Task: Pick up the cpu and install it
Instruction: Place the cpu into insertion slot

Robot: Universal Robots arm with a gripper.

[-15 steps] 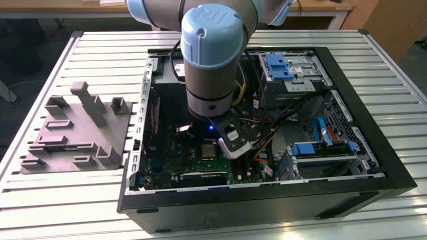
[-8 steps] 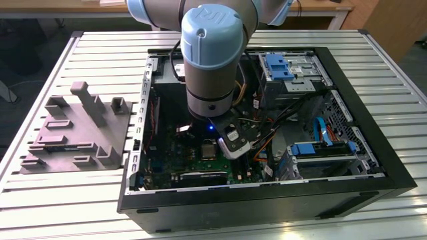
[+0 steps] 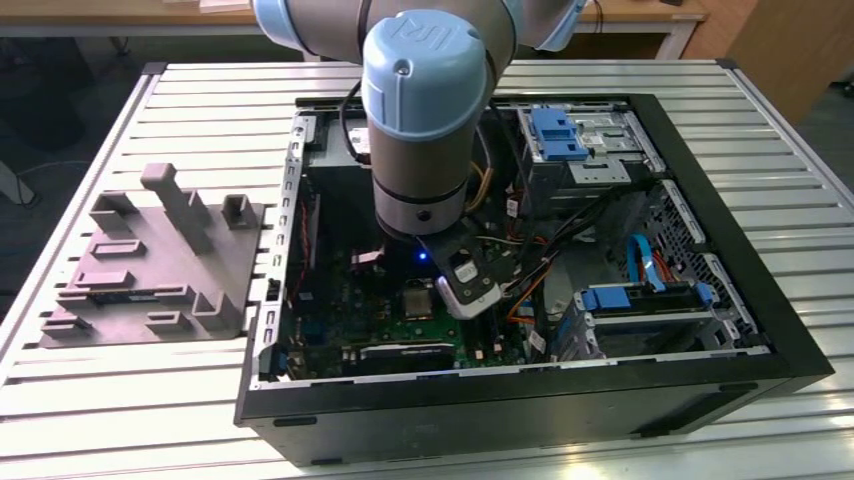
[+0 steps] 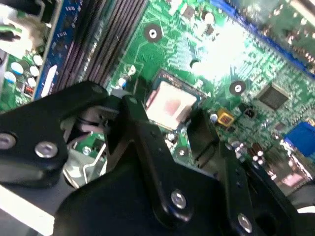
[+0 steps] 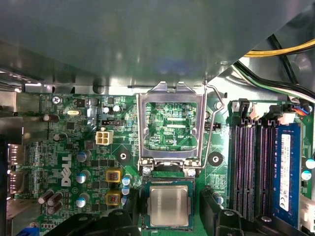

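Slatted metal table [image 3: 174, 400] holds an open computer case [image 3: 747, 330]. In the exterior view the cpu [image 3: 418, 298] lies on the green board [image 3: 400, 335], about nine o'clock from the case's middle. The gripper [image 4: 166, 112] has its fingers [image 4: 137, 120] partly open, straddling it.

We log the computer case [image 3: 534, 410] on the table [image 3: 200, 110], with a fixture block [image 3: 147, 265] just beside it on the exterior view's left. Inside, the cpu [image 5: 169, 206] lies in its socket [image 5: 169, 184] on the motherboard [image 5: 64, 147]. The load plate [image 5: 141, 128] is hinged up at one socket edge, and memory slots [image 5: 251, 167] run alongside.
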